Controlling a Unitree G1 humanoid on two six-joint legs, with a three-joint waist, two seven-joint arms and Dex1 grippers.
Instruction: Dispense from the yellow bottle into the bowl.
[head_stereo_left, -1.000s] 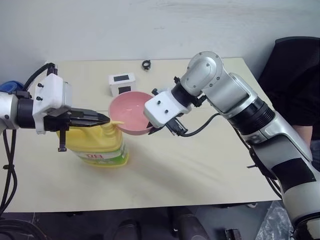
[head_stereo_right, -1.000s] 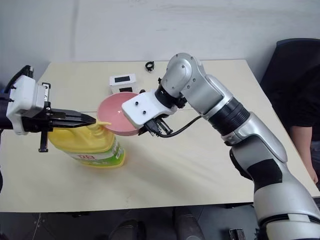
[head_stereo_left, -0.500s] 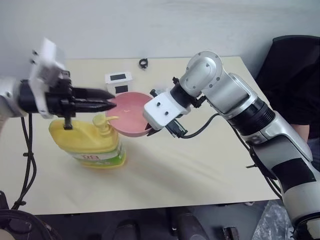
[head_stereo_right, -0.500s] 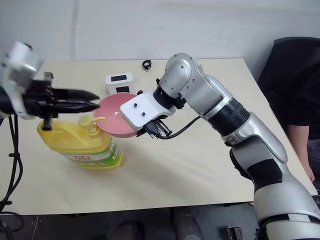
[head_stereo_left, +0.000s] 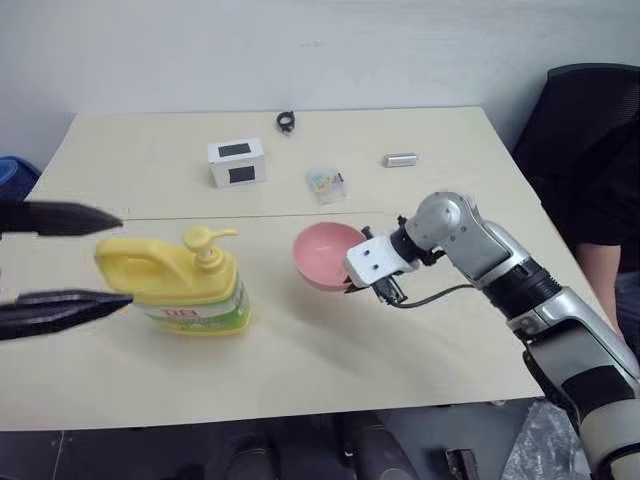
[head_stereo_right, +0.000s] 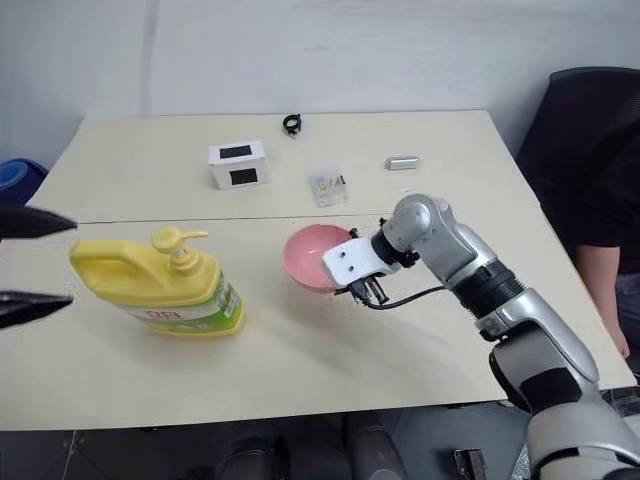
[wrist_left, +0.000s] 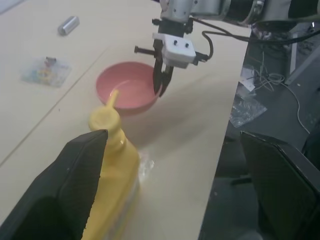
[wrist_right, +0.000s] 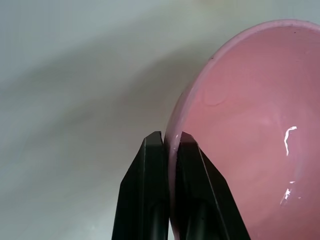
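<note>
Left eye view | yellow bottle (head_stereo_left: 180, 292) upright, left of pink bowl (head_stereo_left: 322, 252), pump spout toward it, apart | right gripper (wrist_left: 162, 86) pinches bowl's right rim | left gripper (head_stereo_left: 60, 258) spread wide, empty, beside bottle's left.

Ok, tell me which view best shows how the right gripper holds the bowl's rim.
The right wrist view: the right gripper is shut on the bowl, one finger on each side of the rim. The eye views show that gripper's white body beside the bowl; the left wrist view shows it from farther off.
</note>
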